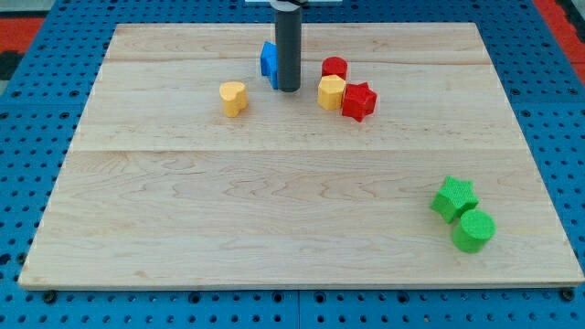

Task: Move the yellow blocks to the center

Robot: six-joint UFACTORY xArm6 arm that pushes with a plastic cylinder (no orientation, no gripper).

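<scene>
A pale wooden tabletop (274,219) carried the blocks. Near the view's top lay a blue block (268,60), its shape partly hidden, and a yellow heart-like block (233,97) stood alone. A red cylinder (335,68), yellow hexagonal block (331,91) and red star (359,100) clustered together. A green star (453,198) touched a green cylinder (473,230) at lower right.

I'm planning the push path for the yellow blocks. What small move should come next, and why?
Probably slide my tip toward the view's left and up, to get behind the yellow heart. The tip stands between the two yellow blocks, beside the blue block; the yellow hexagon is wedged against the red star, so the free heart looks easier.
</scene>
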